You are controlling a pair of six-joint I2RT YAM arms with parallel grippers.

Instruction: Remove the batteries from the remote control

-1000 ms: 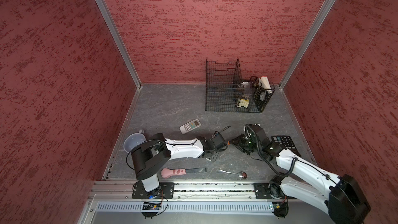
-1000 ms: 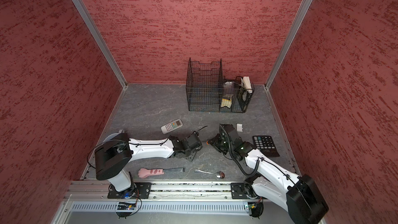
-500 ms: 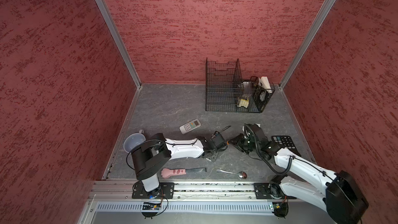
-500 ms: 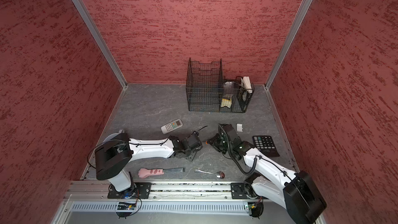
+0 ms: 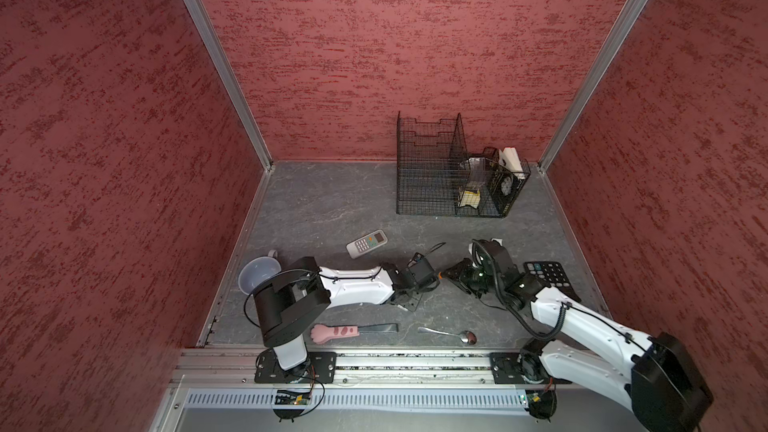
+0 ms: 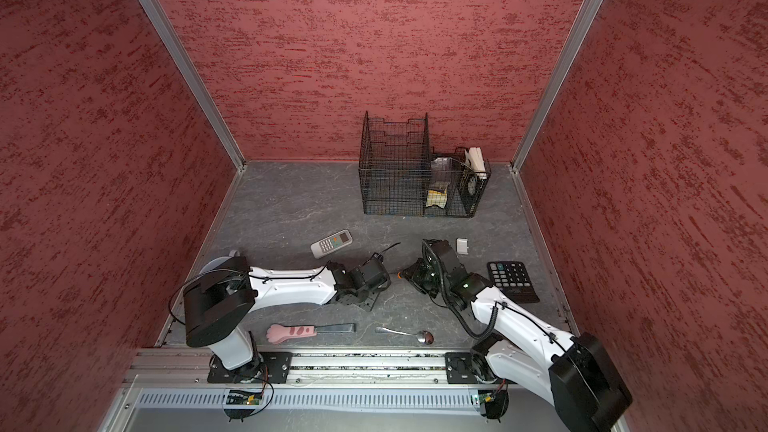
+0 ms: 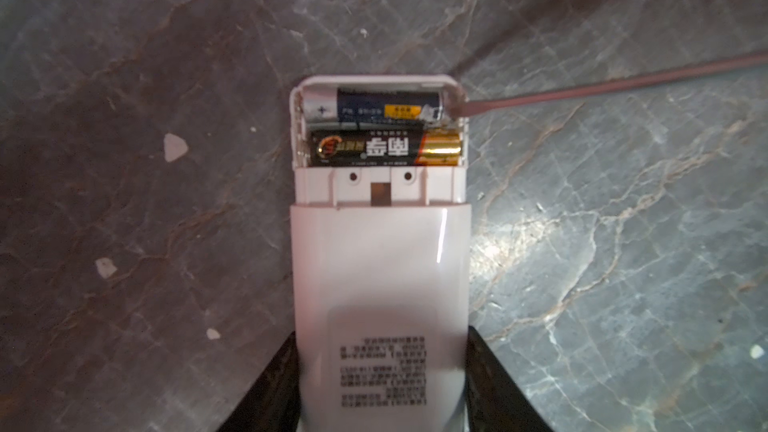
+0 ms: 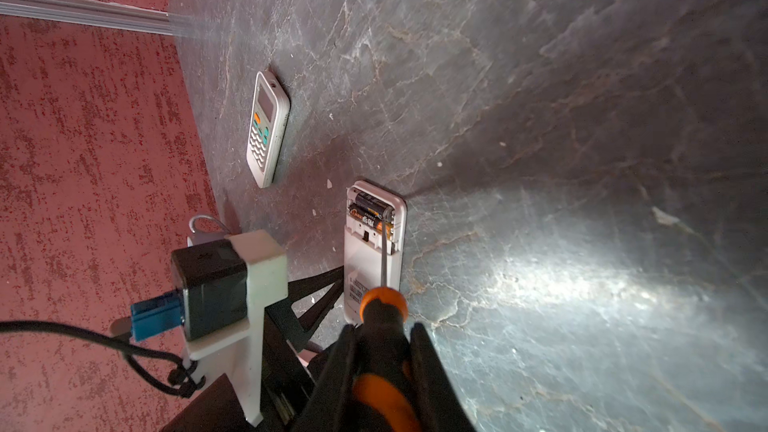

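Batteries (image 7: 384, 130) seemingly inside remote (image 7: 380, 292)

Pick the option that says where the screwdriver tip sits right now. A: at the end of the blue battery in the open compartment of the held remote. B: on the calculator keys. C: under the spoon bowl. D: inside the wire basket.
A: in the left wrist view the screwdriver shaft runs to the blue battery, at the compartment corner of the remote clamped by the left gripper.

2 batteries (image 7: 384, 132) side by side, in remote's (image 7: 380, 284) open bay
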